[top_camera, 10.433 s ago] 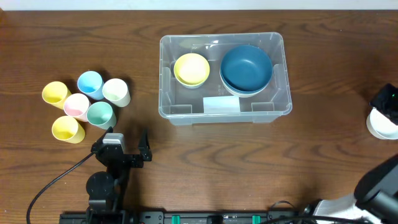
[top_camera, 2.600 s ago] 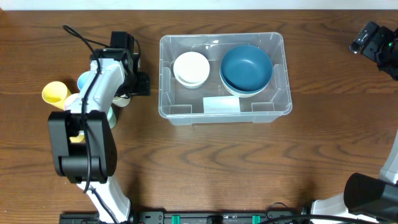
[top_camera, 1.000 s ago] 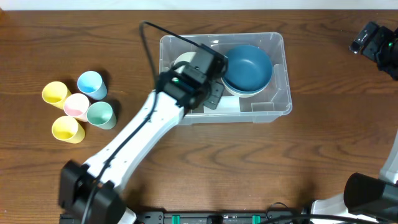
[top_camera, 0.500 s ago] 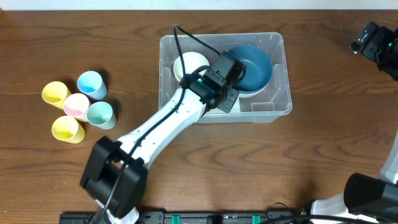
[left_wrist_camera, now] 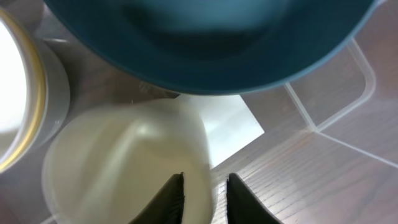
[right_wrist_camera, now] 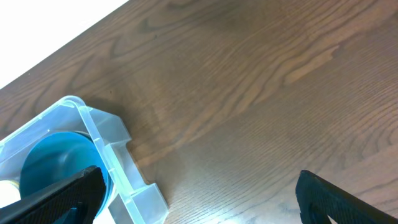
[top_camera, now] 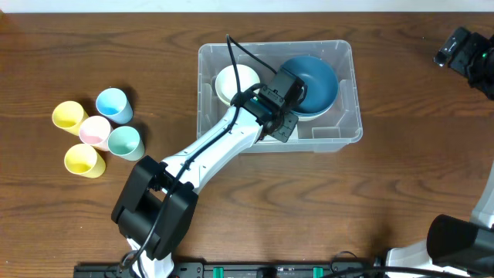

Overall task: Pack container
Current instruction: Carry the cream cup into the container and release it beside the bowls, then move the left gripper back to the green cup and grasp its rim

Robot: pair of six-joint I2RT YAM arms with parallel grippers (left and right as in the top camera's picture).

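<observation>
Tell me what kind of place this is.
Probably a robot test bench, not a kitchen: a wooden table, a clear container of bowls, clustered pastel cups, and a cabled robot arm reaching into it with a cream cup.

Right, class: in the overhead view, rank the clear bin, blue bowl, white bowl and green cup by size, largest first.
1. Clear bin
2. Blue bowl
3. White bowl
4. Green cup
Both bowls are partly covered, but the size gaps are plain.
</observation>
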